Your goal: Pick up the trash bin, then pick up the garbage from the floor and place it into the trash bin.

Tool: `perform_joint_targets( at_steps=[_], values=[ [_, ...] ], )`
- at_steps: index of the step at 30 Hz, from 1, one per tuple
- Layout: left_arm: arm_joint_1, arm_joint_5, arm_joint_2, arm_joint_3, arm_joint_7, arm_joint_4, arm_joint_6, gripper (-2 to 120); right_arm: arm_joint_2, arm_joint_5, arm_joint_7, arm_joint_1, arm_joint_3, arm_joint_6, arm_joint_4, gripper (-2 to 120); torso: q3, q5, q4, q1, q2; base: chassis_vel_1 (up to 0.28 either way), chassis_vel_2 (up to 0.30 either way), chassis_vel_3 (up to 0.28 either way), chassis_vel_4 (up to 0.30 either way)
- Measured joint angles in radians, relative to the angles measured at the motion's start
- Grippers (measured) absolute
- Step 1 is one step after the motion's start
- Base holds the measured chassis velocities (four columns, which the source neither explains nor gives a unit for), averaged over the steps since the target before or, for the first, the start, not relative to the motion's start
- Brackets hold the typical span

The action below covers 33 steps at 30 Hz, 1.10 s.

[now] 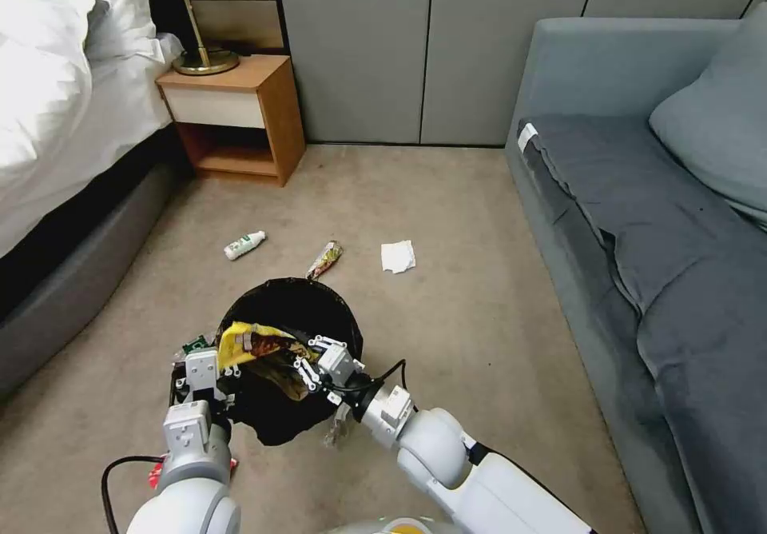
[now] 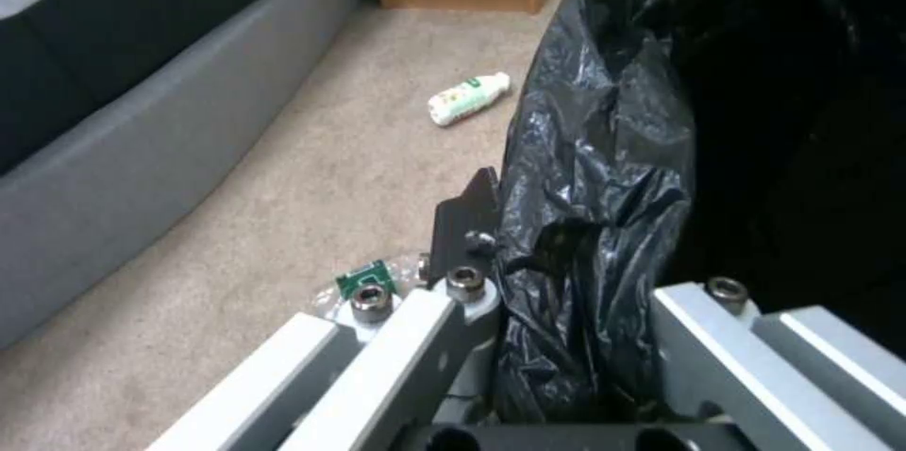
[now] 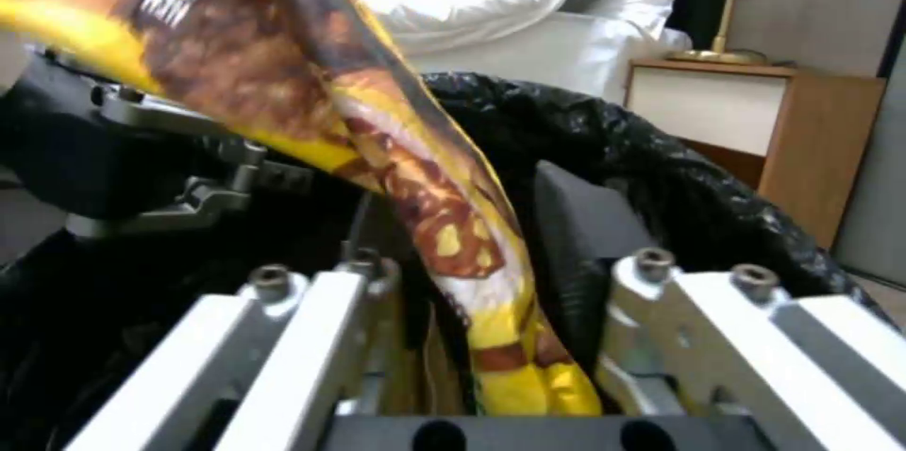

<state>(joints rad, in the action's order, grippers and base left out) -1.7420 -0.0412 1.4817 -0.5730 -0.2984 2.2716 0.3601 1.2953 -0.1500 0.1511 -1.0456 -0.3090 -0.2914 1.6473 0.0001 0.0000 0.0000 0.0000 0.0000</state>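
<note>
The trash bin (image 1: 319, 310), lined with a black bag (image 2: 604, 153), is in front of me just above the carpet. My left gripper (image 1: 214, 360) is shut on its near-left rim, with the liner pinched between the fingers (image 2: 464, 221). Over the bin's mouth, my right gripper (image 1: 310, 366) is opening to let go of a yellow and brown snack wrapper (image 1: 252, 340), which runs up between its fingers (image 3: 576, 224). Garbage lies on the floor beyond the bin: a small green-labelled bottle (image 1: 244, 245), a red and yellow wrapper (image 1: 325, 259) and a white tissue (image 1: 397, 256).
A green scrap (image 2: 364, 280) lies on the carpet beside the left gripper. The bed (image 1: 56, 118) runs along the left and a wooden nightstand (image 1: 240, 114) stands in the far corner. A grey sofa (image 1: 655, 222) fills the right side. Open carpet lies between them.
</note>
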Motion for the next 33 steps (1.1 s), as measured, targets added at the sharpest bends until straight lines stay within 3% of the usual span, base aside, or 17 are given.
perform_joint_targets(
  at_steps=[4,10,18,20,29,33],
  values=[
    [0.0,0.0,-0.001,-0.001,0.0,0.0,0.0,3,-0.001,0.002,0.0,-0.003,0.006,-0.001,0.005,40,0.0,0.0,0.0,0.0,0.0,0.0,0.0,0.0,0.0],
    [-0.004,-0.001,-0.004,-0.002,0.0,0.0,0.0,3,-0.006,0.005,-0.001,-0.006,0.019,-0.001,0.018,68,0.0,0.0,0.0001,0.0,0.0,0.0,0.0,0.0,0.0],
    [-0.007,-0.001,-0.007,-0.001,0.0,0.001,0.001,3,-0.011,0.006,-0.004,-0.008,0.024,-0.001,0.031,88,0.0,0.0,0.0,0.0,0.0,0.0,0.0,0.0,0.0],
    [-0.01,-0.001,-0.009,-0.001,0.0,0.004,0.002,3,-0.016,0.006,-0.004,-0.008,0.026,0.001,0.038,98,0.0,0.0,0.0,0.0,0.0,0.0,0.0,0.0,0.0],
    [-0.025,0.0,-0.014,0.002,0.0,0.012,0.004,3,-0.05,-0.043,-0.01,0.01,0.021,0.053,0.074,100,0.0,0.0,0.0001,0.0,0.0,0.0,0.0,0.0,0.0],
    [-0.031,0.0,-0.016,0.003,0.001,0.024,0.004,3,-0.091,-0.133,-0.034,0.027,0.01,0.151,0.114,100,0.0,0.0,0.0,0.0,0.0,0.0,0.0,0.0,0.0]
  ],
)
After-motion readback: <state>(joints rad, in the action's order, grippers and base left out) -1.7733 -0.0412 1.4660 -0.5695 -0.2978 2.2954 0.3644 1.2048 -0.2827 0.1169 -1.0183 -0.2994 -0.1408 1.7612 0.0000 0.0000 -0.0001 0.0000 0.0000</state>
